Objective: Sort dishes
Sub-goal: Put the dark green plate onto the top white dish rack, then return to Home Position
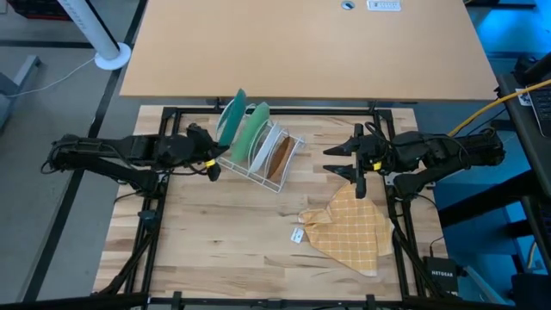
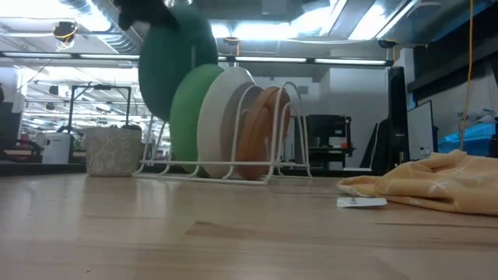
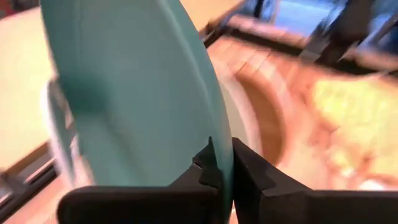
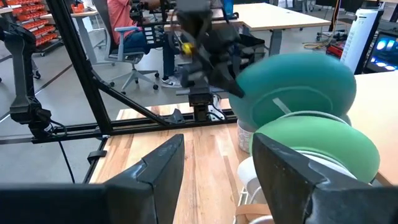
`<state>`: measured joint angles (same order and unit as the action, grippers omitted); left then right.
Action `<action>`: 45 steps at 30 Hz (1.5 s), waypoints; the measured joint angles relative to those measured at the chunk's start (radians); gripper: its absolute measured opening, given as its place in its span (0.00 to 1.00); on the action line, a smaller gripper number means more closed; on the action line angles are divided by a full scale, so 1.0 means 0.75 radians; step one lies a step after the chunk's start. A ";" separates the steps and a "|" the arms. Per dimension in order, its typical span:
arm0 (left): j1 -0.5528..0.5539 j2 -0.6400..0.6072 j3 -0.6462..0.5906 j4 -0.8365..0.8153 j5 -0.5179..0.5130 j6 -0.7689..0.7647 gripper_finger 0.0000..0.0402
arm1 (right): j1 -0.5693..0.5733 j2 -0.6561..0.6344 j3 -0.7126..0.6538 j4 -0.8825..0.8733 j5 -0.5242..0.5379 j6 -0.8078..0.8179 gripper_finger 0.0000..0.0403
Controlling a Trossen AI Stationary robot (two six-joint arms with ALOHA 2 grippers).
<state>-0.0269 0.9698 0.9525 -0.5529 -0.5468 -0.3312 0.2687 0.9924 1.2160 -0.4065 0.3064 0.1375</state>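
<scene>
teal plate (image 1: 231, 117): clamped at its rim in my left pincer (image 1: 213, 140), raised over the white wire rack (image 1: 277, 169) end, beside the light green plate (image 1: 255, 133). brown plate (image 1: 280, 156) racked. right pincer (image 1: 344, 159) spread apart, near the yellow checked cloth (image 1: 353, 228).

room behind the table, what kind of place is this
Likely a robotics lab or workshop: red parts bins on shelving, a wheeled office chair, and pale wooden desks beyond the table.

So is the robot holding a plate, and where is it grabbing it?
Yes. The left gripper pinches the teal plate by its rim. The right gripper is open and holds nothing.
</scene>
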 joint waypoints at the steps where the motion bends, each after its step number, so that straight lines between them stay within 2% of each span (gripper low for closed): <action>1: 0.011 0.004 -0.011 -0.008 0.000 0.006 0.03 | 0.000 0.000 0.000 0.000 0.000 0.000 0.48; 15: 0.124 0.013 -0.183 -0.025 -0.023 0.041 0.14 | 0.000 0.000 0.000 0.000 0.000 0.000 0.48; 23: 0.126 0.013 -0.282 -0.019 -0.010 0.047 0.20 | 0.000 0.000 0.000 0.000 0.000 0.000 0.48; 31: 0.126 0.013 -0.362 -0.020 -0.021 0.029 0.31 | 0.000 0.000 0.000 0.000 0.000 0.000 0.48; 38: 0.123 0.013 -0.357 0.014 -0.019 0.021 0.39 | -0.001 0.000 0.000 -0.001 0.000 -0.001 0.48; 45: 0.076 -0.009 -0.304 0.007 -0.003 0.022 0.39 | -0.001 0.000 0.000 0.000 0.000 0.000 0.48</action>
<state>0.0298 0.9629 0.7246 -0.5476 -0.5489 -0.3149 0.2680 0.9924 1.2160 -0.4065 0.3064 0.1375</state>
